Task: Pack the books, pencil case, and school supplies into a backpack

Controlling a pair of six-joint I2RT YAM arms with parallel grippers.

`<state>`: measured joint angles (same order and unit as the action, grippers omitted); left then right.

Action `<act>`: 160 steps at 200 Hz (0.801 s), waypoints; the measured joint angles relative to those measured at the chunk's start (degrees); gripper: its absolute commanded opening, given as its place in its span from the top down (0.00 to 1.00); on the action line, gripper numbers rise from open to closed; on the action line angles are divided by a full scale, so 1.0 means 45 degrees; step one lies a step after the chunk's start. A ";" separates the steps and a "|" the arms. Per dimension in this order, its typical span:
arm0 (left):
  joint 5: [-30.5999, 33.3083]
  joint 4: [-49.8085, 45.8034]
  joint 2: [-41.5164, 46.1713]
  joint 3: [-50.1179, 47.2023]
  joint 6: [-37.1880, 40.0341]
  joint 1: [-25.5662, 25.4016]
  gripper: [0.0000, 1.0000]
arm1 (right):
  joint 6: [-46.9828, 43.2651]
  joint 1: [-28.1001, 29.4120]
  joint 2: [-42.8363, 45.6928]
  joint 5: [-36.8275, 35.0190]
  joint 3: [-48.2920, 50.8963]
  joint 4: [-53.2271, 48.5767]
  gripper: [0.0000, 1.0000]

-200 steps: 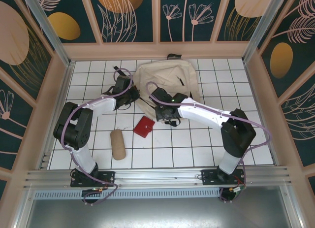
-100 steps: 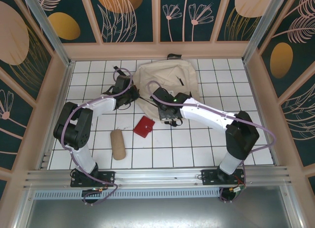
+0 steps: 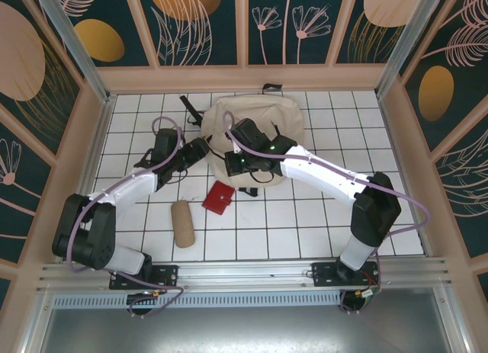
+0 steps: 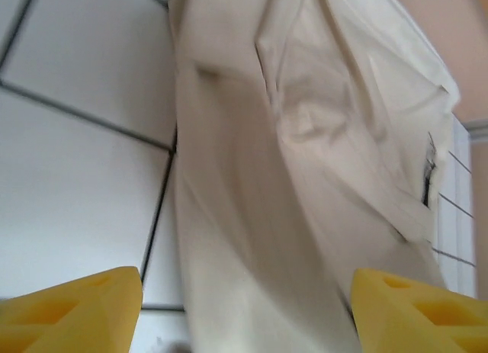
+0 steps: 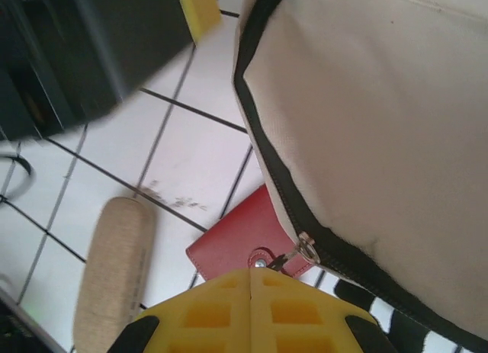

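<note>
Now my left gripper [image 4: 248, 303] released, jaws wide before backpack [image 4: 267, 178] (far table [image 3: 305, 223] edge); my right gripper [image 5: 252, 275] clenched on zipper pull [image 5: 293, 254].

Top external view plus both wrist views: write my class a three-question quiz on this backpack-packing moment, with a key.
1. True or false: the pencil case lies on the table tiles, outside the backpack.
2. The right hand is shut on: A the zipper pull; B the pencil case; C a black strap.
3. On the left hand, are the fingers apart or together?
Key: 1 true; 2 A; 3 apart, with backpack fabric between them.
</note>
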<state>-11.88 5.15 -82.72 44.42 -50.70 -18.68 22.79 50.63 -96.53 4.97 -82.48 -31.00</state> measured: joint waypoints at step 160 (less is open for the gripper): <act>-0.1695 0.2574 -0.1059 -0.0782 -0.2681 -0.1112 1.00 | 0.0131 0.0112 -0.0039 -0.1069 0.0529 -0.1297 1.00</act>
<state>-19.51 16.73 -87.48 40.91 -62.76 -23.68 23.38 51.13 -96.71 0.16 -80.09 -36.84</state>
